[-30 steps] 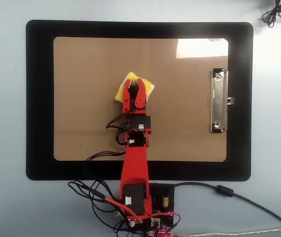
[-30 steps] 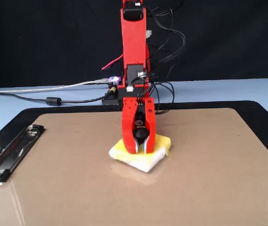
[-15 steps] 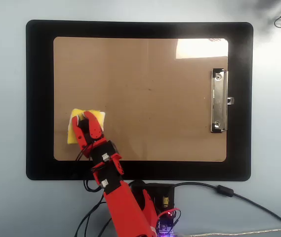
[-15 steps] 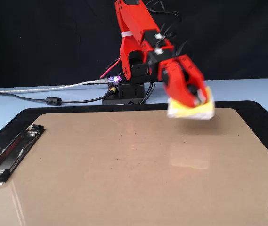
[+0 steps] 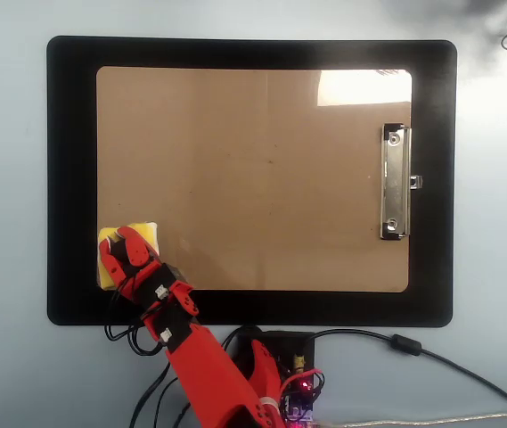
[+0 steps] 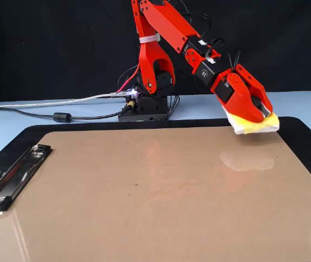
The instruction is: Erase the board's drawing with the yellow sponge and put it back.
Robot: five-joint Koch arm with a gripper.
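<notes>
— Gripper (image 5: 121,241) first: how is it seen?

— Its red jaws are pinched on the sponge (image 5: 143,234) at the board's (image 5: 253,178) lower left corner in the overhead view. In the fixed view the gripper (image 6: 259,115) is seen at the far right, with the sponge (image 6: 256,125) clamped under its tips and tilted, its yellow body and a white edge showing.

— Is the sponge pressed to the board?

— In the fixed view it is held just above the board's (image 6: 144,191) far right edge; a pale reflection is seen on the glossy surface below it. Whether any corner touches cannot be told.

— And the drawing?

— No marker lines can be made out on the brown surface in either view. Only glare is seen, bright near the upper right corner from overhead.

— How is the board laid?

— It is laid flat on a black mat (image 5: 70,178), whose border is seen all around it. The clip (image 5: 396,183) is at the right short edge from overhead, and at the near left in the fixed view (image 6: 13,177).

— What else is visible?

— The arm's base (image 6: 147,106) is seen beyond the mat's far edge, with cables (image 6: 62,115) run off to the left across the pale table (image 6: 13,117).
</notes>
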